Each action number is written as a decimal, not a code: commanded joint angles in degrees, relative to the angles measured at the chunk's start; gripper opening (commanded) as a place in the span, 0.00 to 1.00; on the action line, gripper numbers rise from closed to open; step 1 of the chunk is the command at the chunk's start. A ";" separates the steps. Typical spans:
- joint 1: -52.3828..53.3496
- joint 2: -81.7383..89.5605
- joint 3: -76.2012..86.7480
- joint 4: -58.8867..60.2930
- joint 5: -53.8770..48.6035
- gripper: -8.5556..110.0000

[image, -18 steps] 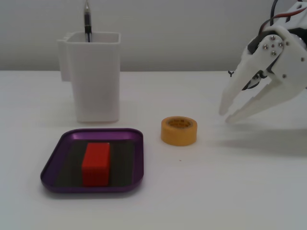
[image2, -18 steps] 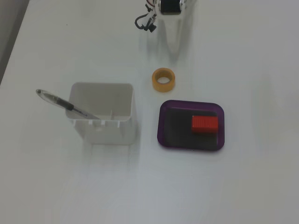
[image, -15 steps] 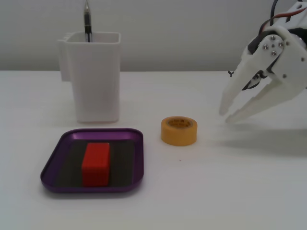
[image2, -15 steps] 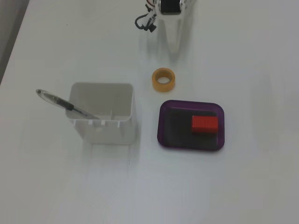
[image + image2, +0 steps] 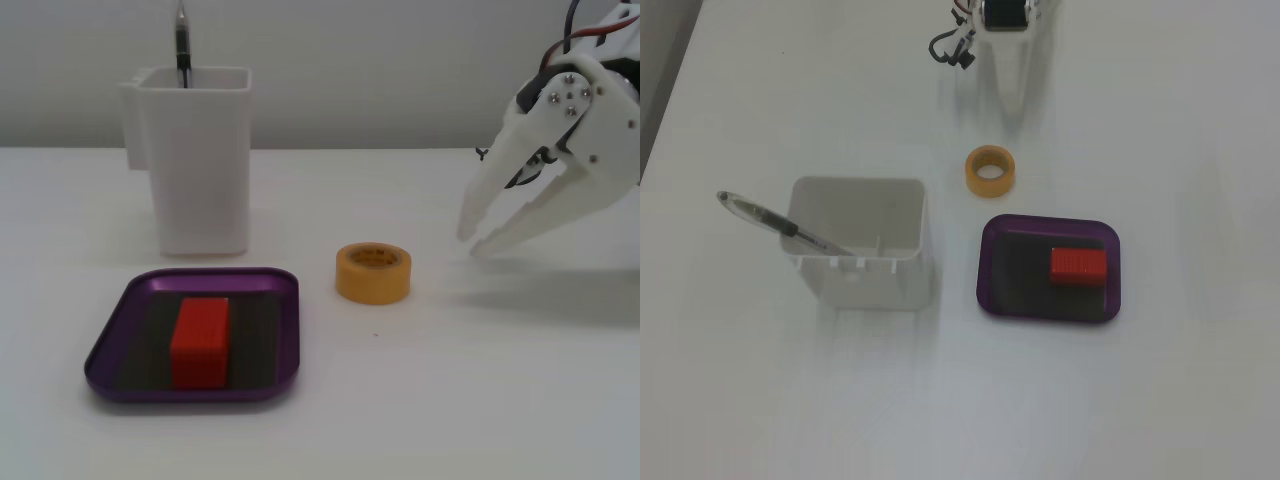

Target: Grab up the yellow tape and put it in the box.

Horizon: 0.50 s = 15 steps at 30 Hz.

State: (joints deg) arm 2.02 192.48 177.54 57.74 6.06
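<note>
The yellow tape (image 5: pixel 372 272) lies flat on the white table, just right of the box in this fixed view; from above it (image 5: pixel 990 170) sits just beyond the box's far left corner. The box (image 5: pixel 108 350) is a shallow purple tray (image 5: pixel 986 272) holding a red block (image 5: pixel 200 342). My white gripper (image 5: pixel 470 244) hangs at the right, tips pointing down-left, a short way right of the tape and slightly above the table. Its jaws look closed with nothing between them. From above, the gripper (image 5: pixel 1014 106) is a narrow wedge pointing at the tape.
A tall white container (image 5: pixel 197 160) with a pen (image 5: pixel 182 45) stands behind the tray; from above the container (image 5: pixel 860 245) is left of the tray, with the pen (image 5: pixel 770 218) leaning out over its left side. The red block (image 5: pixel 1078 266) sits in the tray's middle, near the front.
</note>
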 commanded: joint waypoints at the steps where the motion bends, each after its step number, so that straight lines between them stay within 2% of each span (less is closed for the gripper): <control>1: -0.35 1.85 0.09 -0.79 0.09 0.07; 15: 0.79 0.44 -13.97 -3.16 -0.18 0.07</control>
State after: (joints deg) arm 2.55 192.30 167.70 54.76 6.06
